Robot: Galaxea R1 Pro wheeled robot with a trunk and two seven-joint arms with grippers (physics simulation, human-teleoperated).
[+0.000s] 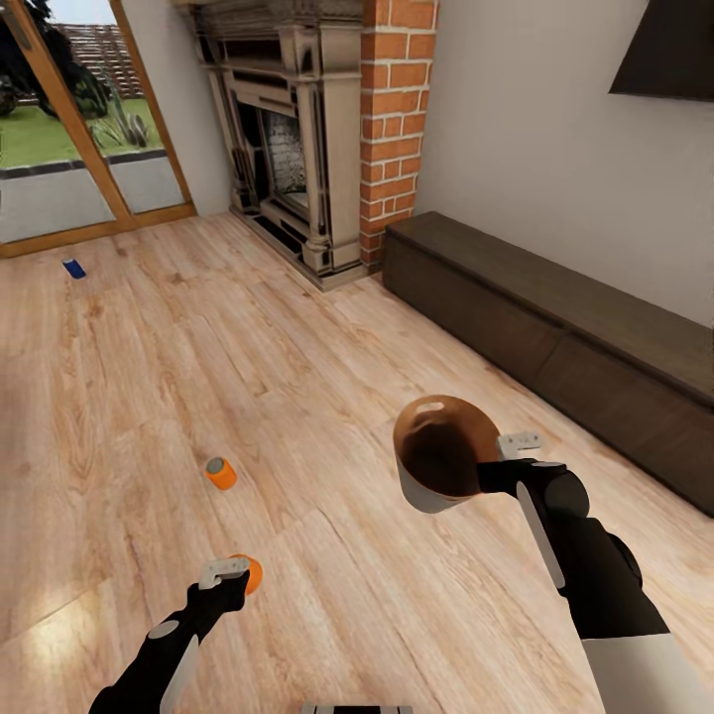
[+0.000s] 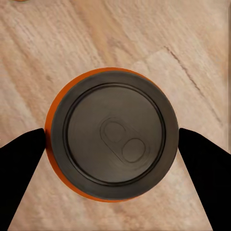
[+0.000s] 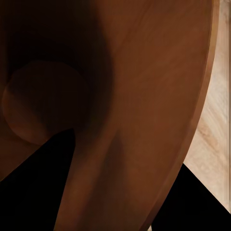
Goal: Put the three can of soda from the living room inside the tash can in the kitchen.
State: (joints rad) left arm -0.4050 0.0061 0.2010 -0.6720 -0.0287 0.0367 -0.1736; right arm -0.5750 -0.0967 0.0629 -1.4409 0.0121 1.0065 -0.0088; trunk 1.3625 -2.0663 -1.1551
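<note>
Pick-up step: left gripper [image 2: 113, 139] closed on an orange can [image 2: 111, 134]; right gripper [image 1: 496, 464] pinches the trash can [image 1: 441, 466] rim. Next: carry it to the trash can.

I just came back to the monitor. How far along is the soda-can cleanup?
Nothing looks binned yet: the trash can, held by the right gripper, shows a bare brown inside in the right wrist view. In hand: the left gripper holds one orange can, fingers at its sides. Left: the second orange can and the blue can lie on the floor, then the kitchen trip.
</note>
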